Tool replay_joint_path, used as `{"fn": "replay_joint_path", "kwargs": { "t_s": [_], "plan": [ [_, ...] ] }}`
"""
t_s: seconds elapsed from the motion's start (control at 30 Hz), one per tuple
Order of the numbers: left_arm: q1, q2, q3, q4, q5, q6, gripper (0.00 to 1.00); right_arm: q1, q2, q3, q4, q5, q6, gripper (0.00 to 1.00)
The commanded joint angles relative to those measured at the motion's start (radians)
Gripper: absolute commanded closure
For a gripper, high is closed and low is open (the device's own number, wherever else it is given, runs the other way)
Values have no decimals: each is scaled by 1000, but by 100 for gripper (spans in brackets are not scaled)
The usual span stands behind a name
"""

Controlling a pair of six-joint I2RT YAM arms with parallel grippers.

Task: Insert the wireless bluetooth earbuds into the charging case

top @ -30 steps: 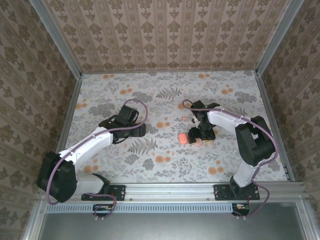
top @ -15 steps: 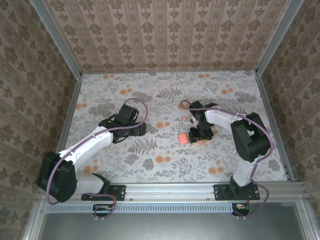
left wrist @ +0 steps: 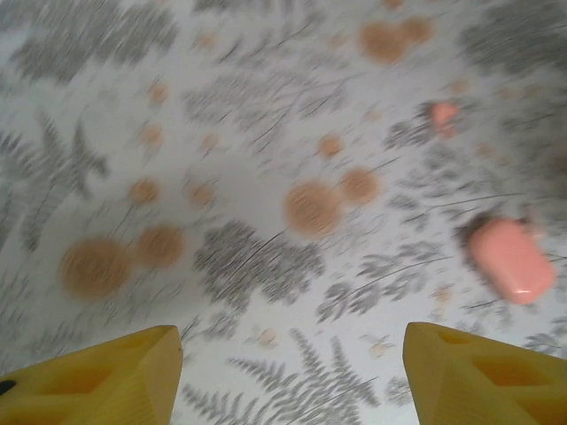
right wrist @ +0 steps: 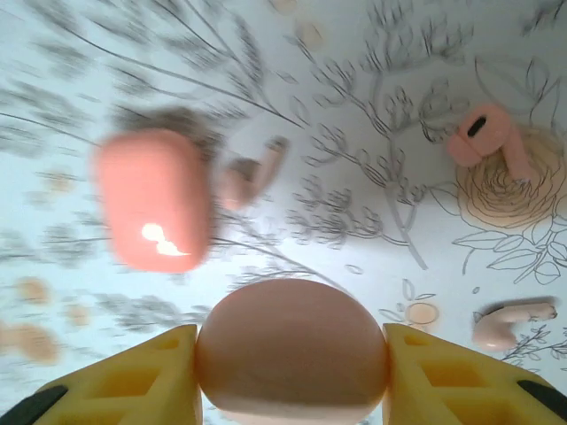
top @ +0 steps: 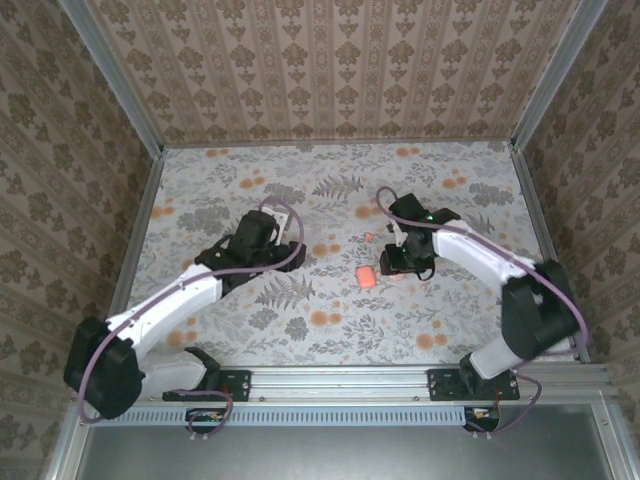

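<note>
My right gripper [right wrist: 292,345] [top: 402,262] is shut on the charging case [right wrist: 292,354], a salmon-pink rounded pebble seen end-on between the yellow fingers, a little above the table. A second salmon-pink rounded-rectangle piece [right wrist: 155,202] [top: 366,276] [left wrist: 512,259] lies flat to its left. Small pink earbuds lie about: one blurred against that piece [right wrist: 250,173], one on an orange flower [right wrist: 483,137] [top: 372,237] [left wrist: 443,113], one nearer [right wrist: 512,323]. My left gripper [left wrist: 292,345] [top: 290,238] hangs open over bare cloth, well left of the pink pieces.
The table is covered by a floral cloth [top: 300,330] printed with flat orange spots and grey ferns. Patterned walls and metal rails [top: 140,230] close in the left, right and back sides. Both arm bases stand on the near rail [top: 340,380].
My right gripper has shut on the pink case and raised it off the cloth. My left arm has swung right toward the middle, its jaws narrowing somewhat.
</note>
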Motion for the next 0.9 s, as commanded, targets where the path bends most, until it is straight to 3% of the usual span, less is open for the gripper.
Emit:
{"fn": "replay_joint_path", "kwargs": {
  "t_s": [0.0,0.13,0.3,0.87],
  "plan": [
    [-39,-61,-107,323,95,127,36,7,-156,-76,187,-116,169,56],
    [-69,-71,-234,655,179,172,41,7,-278,-193,473,-218,340,59],
    [-127,-11,-221,722,251,265,41,20,-353,-290,734,-259,491,59],
    [-211,94,-184,906,276,272,45,117,-422,-368,931,-261,576,58]
  ]
}}
